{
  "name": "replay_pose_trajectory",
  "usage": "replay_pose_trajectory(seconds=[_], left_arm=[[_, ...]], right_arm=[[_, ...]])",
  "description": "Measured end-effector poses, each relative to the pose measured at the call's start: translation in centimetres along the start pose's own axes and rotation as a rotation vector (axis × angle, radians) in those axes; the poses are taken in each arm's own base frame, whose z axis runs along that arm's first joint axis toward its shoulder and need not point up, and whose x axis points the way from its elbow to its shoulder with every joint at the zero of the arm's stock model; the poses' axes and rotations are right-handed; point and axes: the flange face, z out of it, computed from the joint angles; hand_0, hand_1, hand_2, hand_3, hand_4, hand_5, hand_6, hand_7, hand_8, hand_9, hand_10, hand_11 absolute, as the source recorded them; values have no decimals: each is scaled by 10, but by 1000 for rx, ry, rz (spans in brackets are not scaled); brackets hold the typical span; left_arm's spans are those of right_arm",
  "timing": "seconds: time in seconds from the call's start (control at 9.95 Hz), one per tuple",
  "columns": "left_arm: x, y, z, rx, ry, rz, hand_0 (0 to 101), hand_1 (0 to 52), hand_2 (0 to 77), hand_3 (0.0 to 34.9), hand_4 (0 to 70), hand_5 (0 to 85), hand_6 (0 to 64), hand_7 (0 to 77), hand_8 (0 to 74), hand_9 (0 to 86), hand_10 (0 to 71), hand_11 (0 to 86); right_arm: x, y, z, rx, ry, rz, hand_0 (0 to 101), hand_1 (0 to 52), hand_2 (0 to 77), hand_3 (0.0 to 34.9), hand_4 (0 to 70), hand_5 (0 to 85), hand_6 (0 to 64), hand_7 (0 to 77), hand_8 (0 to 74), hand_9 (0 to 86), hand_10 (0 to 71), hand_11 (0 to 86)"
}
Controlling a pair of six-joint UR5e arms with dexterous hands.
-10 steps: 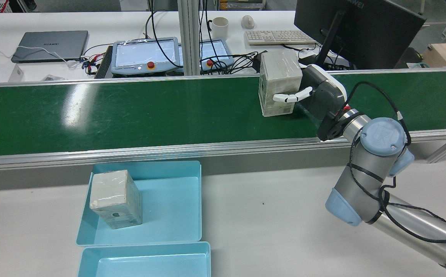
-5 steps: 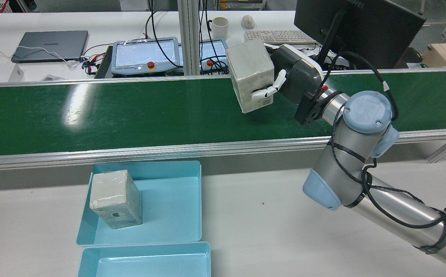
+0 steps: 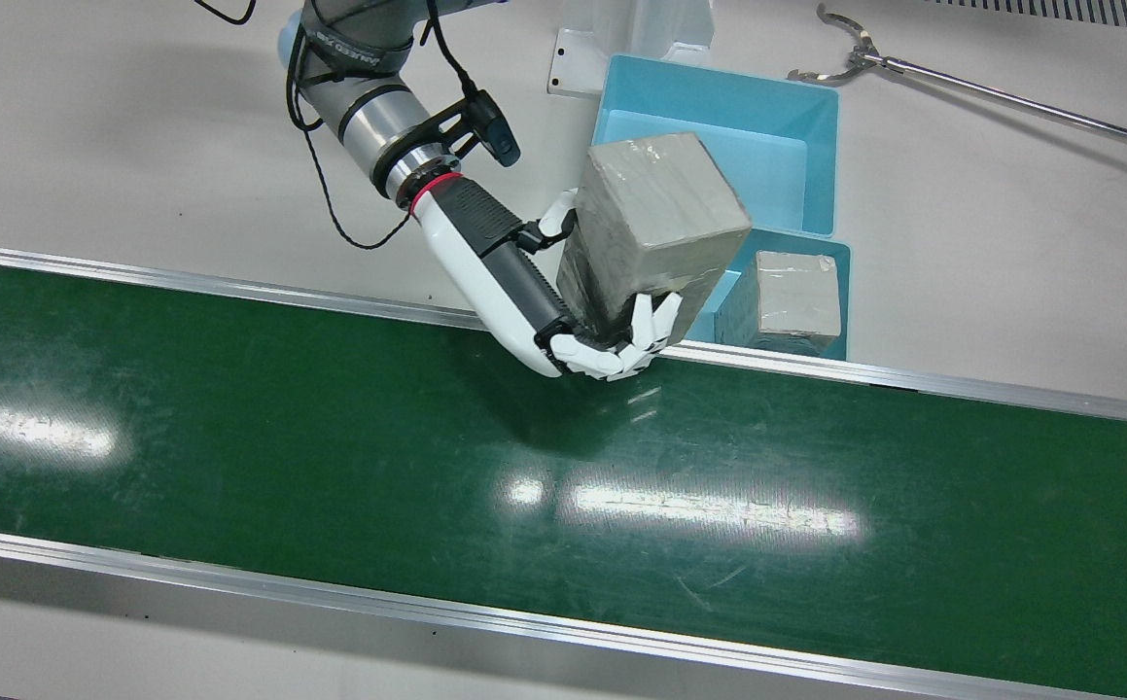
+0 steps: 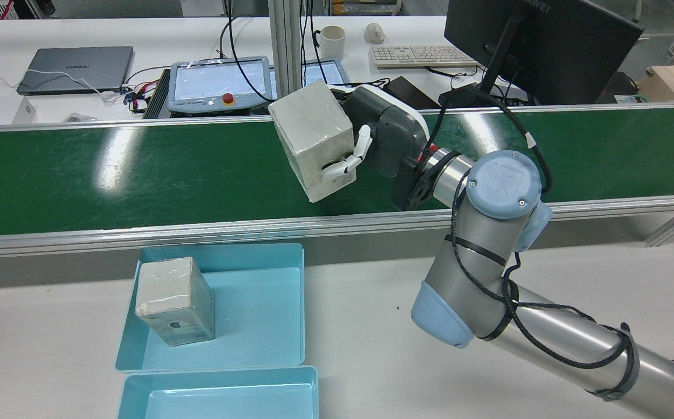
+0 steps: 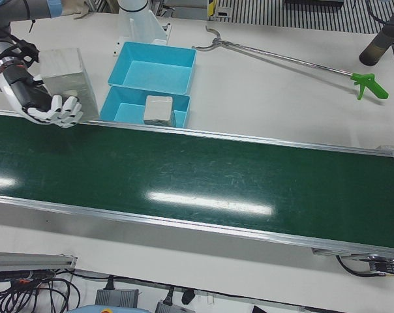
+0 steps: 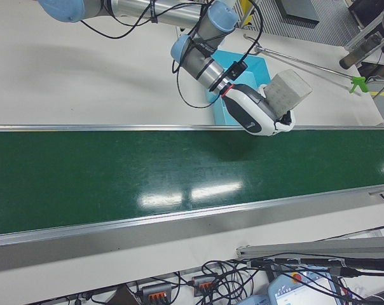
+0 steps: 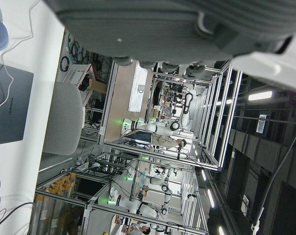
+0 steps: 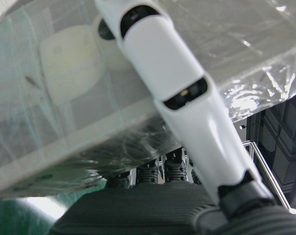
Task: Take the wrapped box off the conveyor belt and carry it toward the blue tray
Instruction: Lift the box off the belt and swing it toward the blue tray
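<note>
1. We see the right hand (image 4: 371, 142) closed around the wrapped box (image 4: 313, 145), fingers (image 3: 643, 335) on one face and the thumb on the other, holding it tilted in the air above the near edge of the conveyor belt (image 4: 139, 169).
2. The left hand shows in no outside view; its own camera reveals its thumb and fingertips, so we can tell it is open.
3. We judge the glossy film wrap slippery: the tilted box could slide out of the hold during the swing.
4. The blue tray (image 4: 267, 308) already holds another wrapped box (image 4: 175, 302); a low approach could clip it or the tray's rim.
5. Readable writing: "HUAWEI" on the laptop (image 4: 78, 67). We read nothing on the box.
</note>
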Motion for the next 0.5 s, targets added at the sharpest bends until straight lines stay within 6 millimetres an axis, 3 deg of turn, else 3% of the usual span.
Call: replay_pose_trajectory(seconds=[0.2, 0.3, 0.5], left_arm=[[0, 0, 0, 0, 0, 0, 0, 0, 5, 0, 0, 11, 5, 5, 5, 5, 0, 5], [0, 0, 0, 0, 0, 0, 0, 0, 11, 0, 0, 11, 5, 5, 5, 0, 5, 5], [0, 0, 0, 0, 0, 0, 0, 0, 11, 0, 0, 11, 5, 5, 5, 5, 5, 5]], right_arm=[[37, 15, 12, -3, 64, 25, 579, 33, 333, 0, 273, 600, 425, 327, 425, 404, 207, 491], [49, 19, 20, 2, 106, 36, 590, 33, 333, 0, 295, 622, 425, 327, 507, 376, 207, 491], [62, 20, 30, 18, 166, 61, 590, 16, 344, 0, 295, 633, 425, 327, 513, 376, 207, 491]])
